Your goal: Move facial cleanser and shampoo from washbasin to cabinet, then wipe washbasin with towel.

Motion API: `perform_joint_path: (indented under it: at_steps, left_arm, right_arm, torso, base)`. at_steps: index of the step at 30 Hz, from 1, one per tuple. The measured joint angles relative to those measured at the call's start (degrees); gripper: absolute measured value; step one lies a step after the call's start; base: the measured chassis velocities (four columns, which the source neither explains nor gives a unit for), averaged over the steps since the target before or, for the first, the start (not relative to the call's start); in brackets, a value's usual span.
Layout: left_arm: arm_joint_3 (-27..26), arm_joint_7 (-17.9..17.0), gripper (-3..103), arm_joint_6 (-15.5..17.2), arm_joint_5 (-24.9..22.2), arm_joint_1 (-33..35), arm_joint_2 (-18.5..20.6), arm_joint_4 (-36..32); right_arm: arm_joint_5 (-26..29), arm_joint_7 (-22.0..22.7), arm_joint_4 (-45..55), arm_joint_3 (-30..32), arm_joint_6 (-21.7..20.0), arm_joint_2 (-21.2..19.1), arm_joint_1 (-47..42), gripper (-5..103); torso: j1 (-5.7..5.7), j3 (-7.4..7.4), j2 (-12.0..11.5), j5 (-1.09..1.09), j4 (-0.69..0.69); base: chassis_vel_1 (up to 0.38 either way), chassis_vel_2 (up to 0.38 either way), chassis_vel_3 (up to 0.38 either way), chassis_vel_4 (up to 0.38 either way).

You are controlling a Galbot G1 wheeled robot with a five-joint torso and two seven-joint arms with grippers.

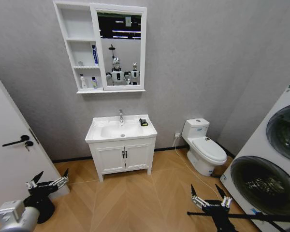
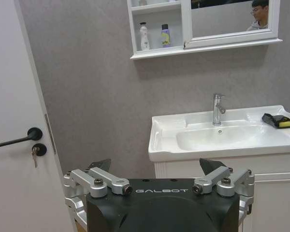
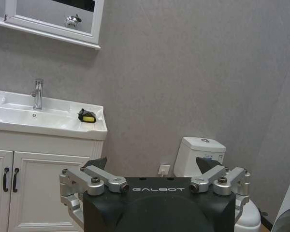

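Note:
The white washbasin (image 1: pixel 97 136) (image 2: pixel 159 152) (image 3: pixel 63 131) stands against the grey wall with a chrome tap (image 2: pixel 216 108). The black towel (image 1: pixel 143 122) (image 2: pixel 278 121) (image 3: pixel 87 116) with its yellow patch lies on the basin's right rim. Above hangs the cabinet (image 1: pixel 61 43) (image 2: pixel 159 52). On its lowest shelf stand a white bottle (image 2: pixel 144 36) and a purple bottle (image 2: pixel 165 35), and a blue tube (image 1: pixel 94 54) is one shelf up. Which of these are the facial cleanser and the shampoo I cannot tell. My left gripper (image 1: pixel 52 175) (image 2: pixel 154 166) and right gripper (image 1: pixel 206 191) (image 3: pixel 152 163) hang open and empty, low and well short of the basin.
A white door with a black handle (image 1: pixel 17 141) is close on my left. A toilet (image 1: pixel 203 147) stands right of the vanity cupboard (image 1: pixel 123 157), and stacked washing machines (image 1: pixel 275 159) fill the right side. Open wooden floor (image 1: pixel 135 193) lies between me and the basin.

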Motion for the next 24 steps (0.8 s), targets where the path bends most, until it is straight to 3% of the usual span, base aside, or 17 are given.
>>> perform_joint_path:
  at_steps: [24]
  left_arm:
    - [0.0, 0.0, 100, 0.0, 0.0, 0.0, 0.0, 0.0]
  right_arm:
    - [0.0, 0.0, 0.0, 0.0, 0.0, 0.0, -0.01, 100]
  torso:
    - [0.0, 0.0, 0.0, 0.0, 0.0]
  base:
    - [0.0, 0.0, 0.0, 0.0]
